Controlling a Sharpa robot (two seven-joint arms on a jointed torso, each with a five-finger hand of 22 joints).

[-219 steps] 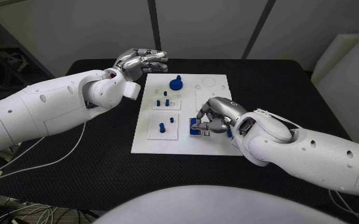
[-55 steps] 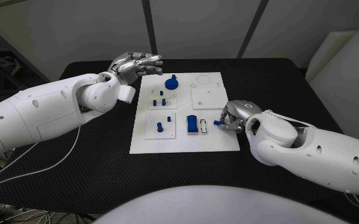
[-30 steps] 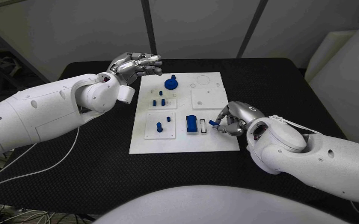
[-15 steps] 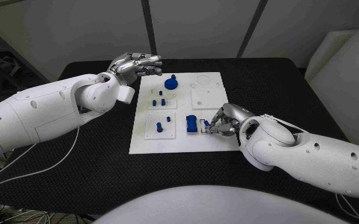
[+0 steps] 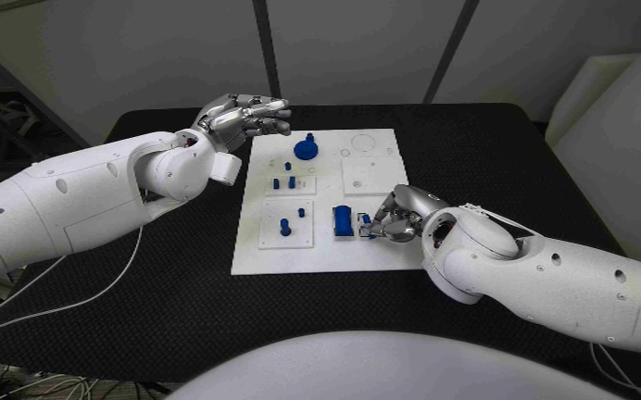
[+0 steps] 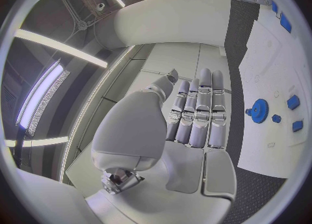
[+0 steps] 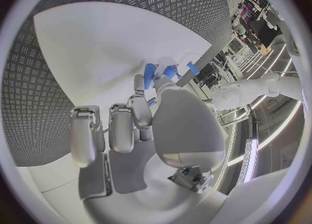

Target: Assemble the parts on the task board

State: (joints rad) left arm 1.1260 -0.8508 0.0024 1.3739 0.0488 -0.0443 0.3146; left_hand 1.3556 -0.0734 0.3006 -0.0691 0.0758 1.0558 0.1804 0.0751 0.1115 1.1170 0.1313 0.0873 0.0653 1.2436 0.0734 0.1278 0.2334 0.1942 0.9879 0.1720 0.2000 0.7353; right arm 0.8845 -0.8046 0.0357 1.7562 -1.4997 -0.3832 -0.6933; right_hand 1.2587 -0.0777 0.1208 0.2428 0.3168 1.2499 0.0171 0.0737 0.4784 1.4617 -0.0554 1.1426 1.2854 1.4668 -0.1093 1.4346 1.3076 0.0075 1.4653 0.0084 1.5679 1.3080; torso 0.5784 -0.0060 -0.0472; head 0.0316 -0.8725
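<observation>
My right hand (image 5: 398, 214) was nearest to me, lowered onto the near right part of the flat white rectangular task board (image 5: 381, 256), its silver fingers curled down around a small blue plastic piece (image 5: 366, 222) pinched at the fingertips. From my right wrist I saw that piece (image 7: 170, 72) just past my thumb, with the other fingers (image 7: 121, 125) bent in beside it, over the board's white face (image 7: 91, 47). Just beside that piece, on its left as my head saw it, a larger blue block (image 5: 344, 221) stood in the board; I could not tell whether the two touched.

Further left on the near part of the board a blue peg (image 5: 284, 227) stood upright in a raised white square panel (image 5: 268, 238), with a shorter blue peg (image 5: 302, 212) near it. Beyond those, a cluster of small blue pieces (image 5: 284, 181) sat on a second panel in the middle of the board, and further still a round blue gear with a stem (image 5: 307, 148) stood near the far edge.

The black table (image 5: 174, 289) lay all around the board.

Farthest from me, my left hand (image 5: 245, 115) hung above the table's far left, just off the board's far left corner, holding nothing. From my left wrist its fingers (image 6: 198, 112) lay straight, side by side, with the thumb out to one side, and the blue gear (image 6: 259, 110) showed beyond them on the board (image 6: 273, 146)
</observation>
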